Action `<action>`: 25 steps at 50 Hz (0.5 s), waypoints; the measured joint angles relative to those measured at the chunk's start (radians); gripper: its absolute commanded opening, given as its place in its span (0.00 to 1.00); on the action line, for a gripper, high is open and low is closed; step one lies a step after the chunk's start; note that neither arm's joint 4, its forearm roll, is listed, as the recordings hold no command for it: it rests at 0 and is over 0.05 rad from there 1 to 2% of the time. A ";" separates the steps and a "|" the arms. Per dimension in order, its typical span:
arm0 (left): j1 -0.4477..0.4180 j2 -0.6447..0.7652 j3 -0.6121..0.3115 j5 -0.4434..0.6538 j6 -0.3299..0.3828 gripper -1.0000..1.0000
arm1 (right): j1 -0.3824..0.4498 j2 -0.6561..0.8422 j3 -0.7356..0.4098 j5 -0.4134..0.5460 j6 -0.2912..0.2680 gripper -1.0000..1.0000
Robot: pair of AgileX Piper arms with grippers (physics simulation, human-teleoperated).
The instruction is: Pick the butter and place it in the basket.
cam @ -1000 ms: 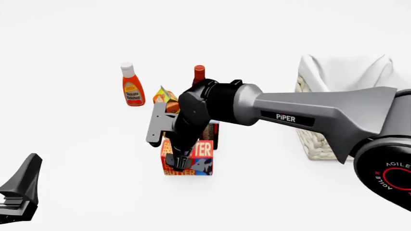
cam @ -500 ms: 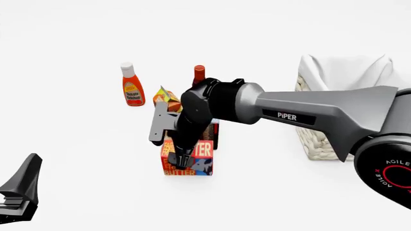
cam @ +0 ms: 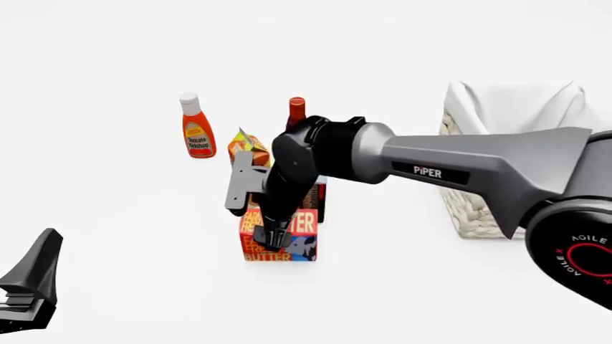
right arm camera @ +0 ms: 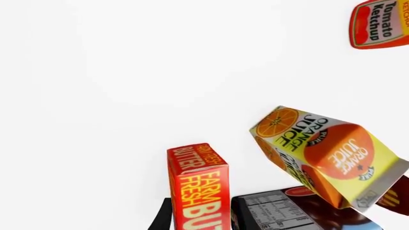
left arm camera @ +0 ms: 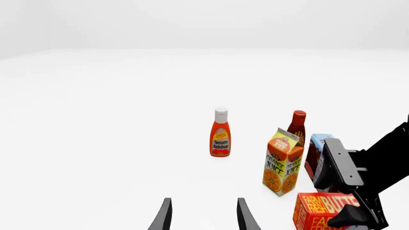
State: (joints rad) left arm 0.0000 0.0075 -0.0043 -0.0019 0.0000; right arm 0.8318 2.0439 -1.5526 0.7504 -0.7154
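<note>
1. Red-and-orange butter (cam: 287, 240) — one box, standing on the table (cam: 115, 236), with the right gripper (cam: 271, 241) open around it.
2. One wicker basket (cam: 478, 211) stands well apart.
3. One ketchup bottle (cam: 196, 129), one orange juice carton (cam: 245, 147).
4. Left gripper (left arm camera: 203, 215) — fingers parted, holding nothing.

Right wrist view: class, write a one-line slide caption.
Right pincer straddles the butter box, with the orange juice carton beside it.

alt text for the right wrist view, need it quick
The right claw straddles the butter, one finger on each side. An orange juice carton lies beside it, a dark box next to the butter, and a ketchup bottle farther off.
</note>
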 measured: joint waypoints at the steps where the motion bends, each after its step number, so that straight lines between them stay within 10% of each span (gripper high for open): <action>1: 0.000 0.000 0.000 0.000 0.000 1.00 | 0.000 0.001 0.000 0.000 0.000 1.00; 25: 0.000 0.000 0.000 0.000 0.000 1.00 | 0.006 0.023 -0.016 0.000 0.005 1.00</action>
State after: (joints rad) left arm 0.0000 0.0075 -0.0043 -0.0019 0.0000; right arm 0.8381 2.0667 -1.5685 0.7504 -0.7108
